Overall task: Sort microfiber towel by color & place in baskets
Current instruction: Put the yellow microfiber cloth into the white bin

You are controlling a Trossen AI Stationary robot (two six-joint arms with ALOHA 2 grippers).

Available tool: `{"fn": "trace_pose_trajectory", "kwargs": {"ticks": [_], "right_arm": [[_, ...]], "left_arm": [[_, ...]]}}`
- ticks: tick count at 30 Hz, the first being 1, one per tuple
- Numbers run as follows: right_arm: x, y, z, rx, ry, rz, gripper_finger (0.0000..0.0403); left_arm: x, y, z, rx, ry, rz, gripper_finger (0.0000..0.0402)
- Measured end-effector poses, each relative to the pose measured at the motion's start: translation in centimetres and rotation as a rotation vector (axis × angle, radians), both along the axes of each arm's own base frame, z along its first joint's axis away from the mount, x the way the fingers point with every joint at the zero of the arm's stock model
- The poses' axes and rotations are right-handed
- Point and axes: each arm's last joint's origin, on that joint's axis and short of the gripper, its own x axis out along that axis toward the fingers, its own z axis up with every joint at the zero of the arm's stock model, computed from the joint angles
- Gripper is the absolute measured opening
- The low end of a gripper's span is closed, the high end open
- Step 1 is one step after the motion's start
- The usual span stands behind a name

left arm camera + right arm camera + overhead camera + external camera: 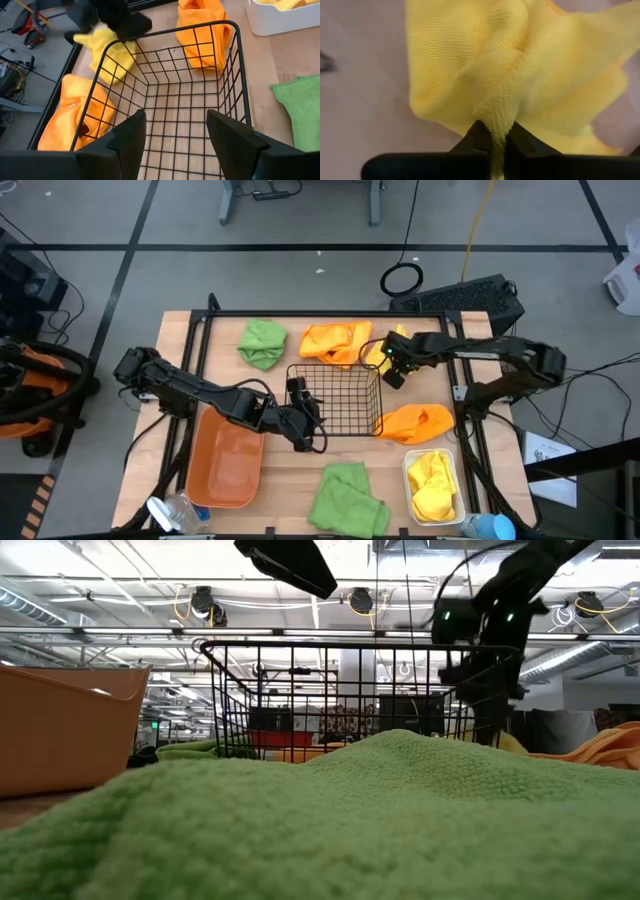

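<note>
My right gripper [390, 363] is shut on a yellow towel [398, 336] just beyond the far right corner of the black wire basket [335, 395]. My left gripper [175, 132] is open and empty over the basket's left rim [150, 35], looking into it; I cannot tell if it touches the rim. The second yellow towel [432, 480] lies in the white bin [408, 470]. Orange towels lie at the far edge [335, 343] and right of the basket [415, 422]. Green towels lie at the far left [262, 343] and the near edge [345, 500]. The orange bin [228, 465] stands at the near left. My right gripper pinches a bunched fold of the yellow towel [495, 131] between its two fingers [522, 142]. The cloth fans out past the fingertips. In the left wrist view the towel [107, 50] hangs below the gripper; whether its lower end rests on the table, I cannot tell.
A clear plastic bottle [175, 512] lies at the near left corner and a blue-capped one [490, 527] at the near right. A black frame [200, 330] runs round the table's edges. Bare wood shows between the basket and the near green towel.
</note>
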Motion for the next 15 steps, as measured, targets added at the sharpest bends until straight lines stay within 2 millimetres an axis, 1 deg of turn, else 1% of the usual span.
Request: {"fn": "trace_pose_trajectory", "kwargs": {"ticks": [7, 15], "right_arm": [[-1.3, 3.2, 4.7, -0.061, -0.257, 0.029, 0.0003], [-3.0, 6.9, 8.5, -0.046, -0.553, 0.081, 0.0001]], "left_arm": [[0.0, 0.0, 0.0, -0.001, -0.004, 0.0, 0.0214], [0.5, -0.2, 0.6, 0.003, -0.077, -0.023, 0.0214]]}}
